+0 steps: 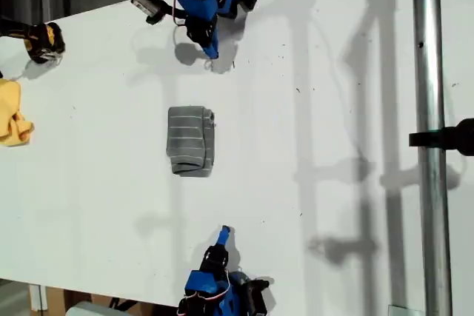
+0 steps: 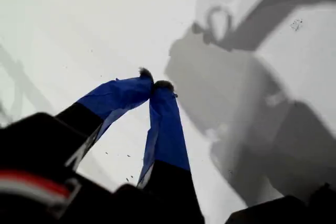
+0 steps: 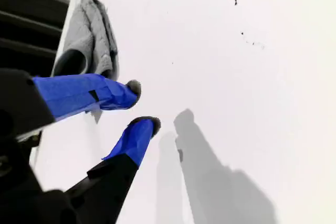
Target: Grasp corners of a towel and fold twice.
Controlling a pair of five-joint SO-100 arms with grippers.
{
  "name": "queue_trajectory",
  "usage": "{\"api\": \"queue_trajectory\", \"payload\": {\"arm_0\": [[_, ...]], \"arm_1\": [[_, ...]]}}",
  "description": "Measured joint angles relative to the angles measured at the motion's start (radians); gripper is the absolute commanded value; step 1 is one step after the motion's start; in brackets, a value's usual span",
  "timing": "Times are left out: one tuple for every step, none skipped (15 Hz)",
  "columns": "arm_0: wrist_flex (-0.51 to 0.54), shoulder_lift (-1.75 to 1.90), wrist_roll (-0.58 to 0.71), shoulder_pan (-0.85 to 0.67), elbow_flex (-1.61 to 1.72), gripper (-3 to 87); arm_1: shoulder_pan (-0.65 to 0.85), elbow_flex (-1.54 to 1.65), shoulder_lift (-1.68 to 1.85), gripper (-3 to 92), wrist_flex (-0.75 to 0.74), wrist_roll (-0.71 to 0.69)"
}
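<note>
A white table [image 1: 333, 109] fills nearly the whole exterior view, lightly speckled and crossed by soft grey shadows under bright light. A metal pole [image 1: 429, 146] runs down the exterior view's right side, with a black clamp [image 1: 448, 138] on it. Dark floor shows beyond the table's far edge.

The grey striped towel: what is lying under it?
The folded towel lies directly on the white table; bare tabletop shows all around it. Whether anything is hidden beneath its layers cannot be seen, because the cloth covers that spot.
</note>
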Motion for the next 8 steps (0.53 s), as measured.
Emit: {"api": "queue_trajectory", "payload": {"arm_0": [[0.0, 0.0, 0.005, 0.0, 0.0, 8.7], [0.0, 0.0, 0.006, 0.0, 0.0, 8.7], [0.0, 0.0, 0.006, 0.0, 0.0, 8.7], [0.0, 0.0, 0.006, 0.0, 0.0, 8.7], [0.0, 0.0, 0.006, 0.0, 0.0, 8.7], [0.0, 0.0, 0.006, 0.0, 0.0, 8.7], [0.0, 0.0, 0.006, 0.0, 0.0, 8.7], [0.0, 0.0, 0.006, 0.0, 0.0, 8.7]], "arm_1": [[-0.009, 0.0, 0.012, 4.2, 0.006, 0.003], [-0.017, 0.0, 0.018, 4.2, 0.009, 0.003], [-0.018, 0.0, 0.02, 4.2, 0.009, 0.003], [-0.017, 0.0, 0.02, 4.2, 0.009, 0.003], [-0.017, 0.0, 0.02, 4.2, 0.009, 0.003], [-0.026, 0.0, 0.02, 4.2, 0.009, 0.003], [-0.031, 0.0, 0.02, 4.2, 0.009, 0.003], [-0.031, 0.0, 0.02, 4.2, 0.009, 0.003]]}}
